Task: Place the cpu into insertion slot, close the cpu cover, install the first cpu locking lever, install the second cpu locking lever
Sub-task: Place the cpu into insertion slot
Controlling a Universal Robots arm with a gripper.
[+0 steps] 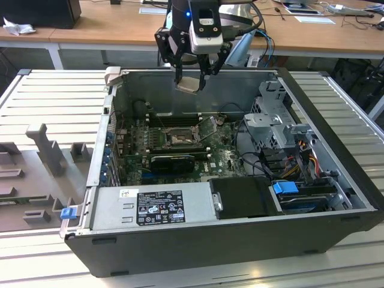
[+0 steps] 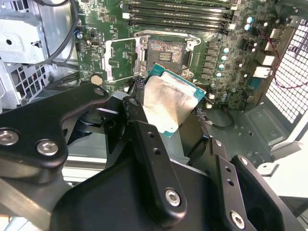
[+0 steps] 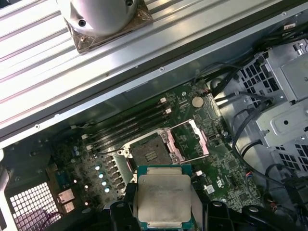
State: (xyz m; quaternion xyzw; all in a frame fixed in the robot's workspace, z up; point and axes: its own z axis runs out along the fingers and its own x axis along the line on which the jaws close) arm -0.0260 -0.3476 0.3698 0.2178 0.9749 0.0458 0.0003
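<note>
Claw [image 1: 191, 81] clamped on the cpu [image 2: 175, 103], high over the open PC case [image 1: 240, 246]. Insertion slot [image 3: 150, 155] is bare below, cpu cover [image 3: 200, 139] flipped open. We'd keep the chip level & square its corners w/ the slot.

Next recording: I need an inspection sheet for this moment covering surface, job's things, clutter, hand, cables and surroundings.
Surface: ribbed metal table carrying an open computer case.
Job's things: cpu held in the air above the motherboard, not seated; insertion slot uncovered; cpu cover swung open beside it.
Clutter: grey fixture blocks on the table at the exterior view's left.
Hand: the hand is shut on the cpu, above the case.
Cables: coloured bundle beside the drive cage.
Surroundings: wooden desks behind the table.
</note>
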